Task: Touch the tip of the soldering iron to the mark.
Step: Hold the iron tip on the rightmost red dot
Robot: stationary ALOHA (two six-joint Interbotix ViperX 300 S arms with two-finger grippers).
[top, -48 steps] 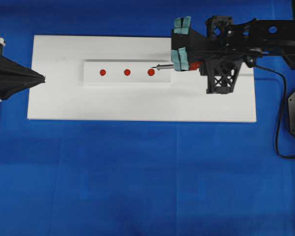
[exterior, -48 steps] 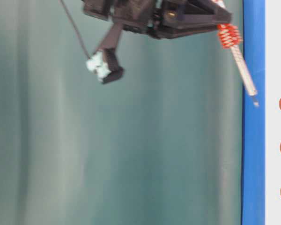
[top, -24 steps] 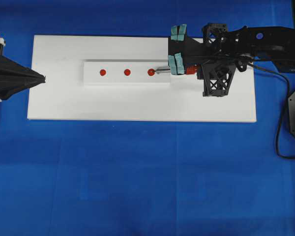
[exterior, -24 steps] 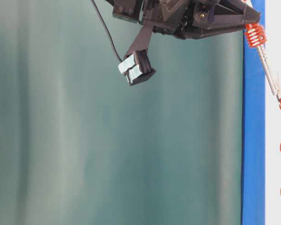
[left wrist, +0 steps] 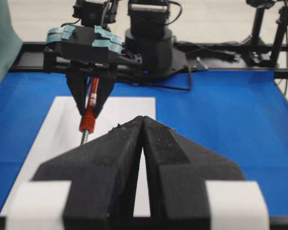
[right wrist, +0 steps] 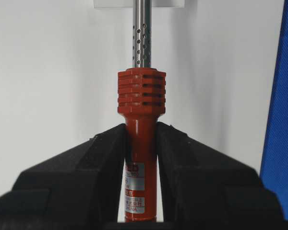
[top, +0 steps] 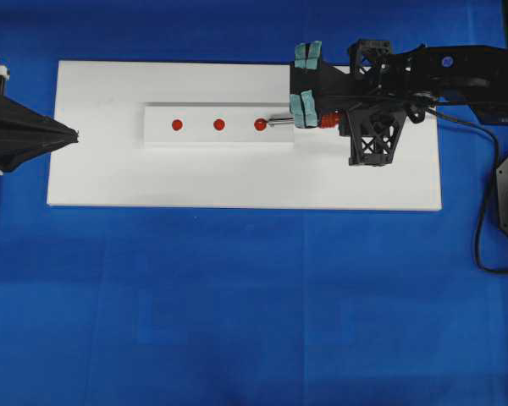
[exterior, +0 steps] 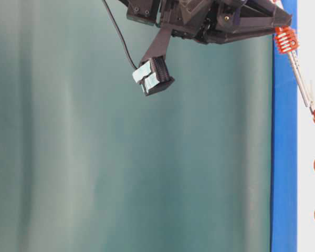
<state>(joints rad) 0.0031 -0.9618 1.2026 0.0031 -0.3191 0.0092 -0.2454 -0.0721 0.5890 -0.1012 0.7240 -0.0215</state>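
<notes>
**Q:** Where is the soldering iron, and how do you have it?

**A:** My right gripper (right wrist: 140, 143) is pinching the soldering iron (right wrist: 140, 129) by its red handle, just behind the ribbed collar, so the silver shaft runs straight out ahead of my fingers. Holding it that far back leaves the whole shaft free and keeps my bulk off the work. In the overhead view the tip sits at the right-hand mark (top: 260, 124), the nearest of three red dots in a row on the raised white strip (top: 216, 135). From the table-level view the tip appears to meet the dot; I judge it touching, though I can't be sure of contact.

**Q:** And your other arm?

**A:** My left gripper (left wrist: 142, 139) is pressed together with nothing in it, parked at the left edge of the white board (top: 110, 178), well apart from the strip.

**Q:** Any room to move?

**A:** Plenty. The strip lies in the middle of the board, with bare white on every side and blue cloth (top: 254, 304) beyond. The iron comes in slanted over the strip's right end, so backing off to the right and upward looks free. The black cord (top: 483, 186) trails off behind me on the right, clear of the marks.
</notes>
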